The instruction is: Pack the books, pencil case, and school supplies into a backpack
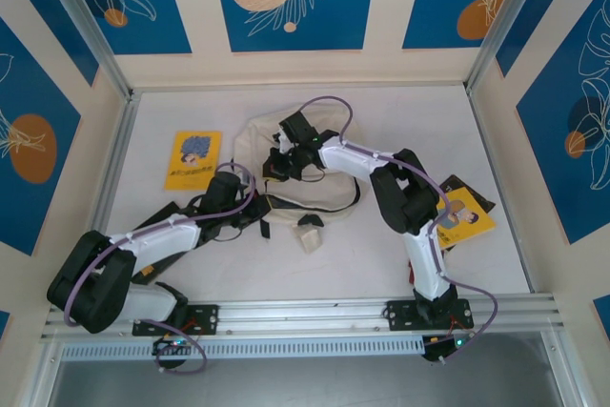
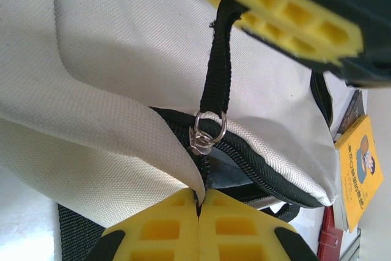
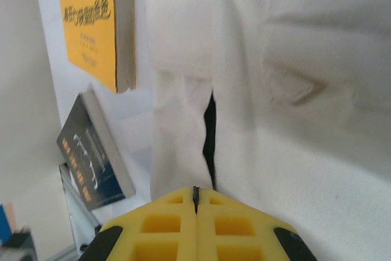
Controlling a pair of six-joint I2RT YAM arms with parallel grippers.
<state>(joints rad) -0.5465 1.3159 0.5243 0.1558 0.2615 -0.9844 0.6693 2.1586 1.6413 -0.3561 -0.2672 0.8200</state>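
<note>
My left arm [image 1: 157,235] lies low, stretching from its base toward the middle of the counter, left claw [image 2: 198,203] pinched tight, pads meeting, while my right arm [image 1: 405,197] folds at the elbow and reaches leftward, right claw [image 3: 195,197] likewise closed, near its partner.

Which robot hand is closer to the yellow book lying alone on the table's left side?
Left. The left hand pinches the backpack just right of the yellow book; the right hand sits farther right on the backpack.
</note>
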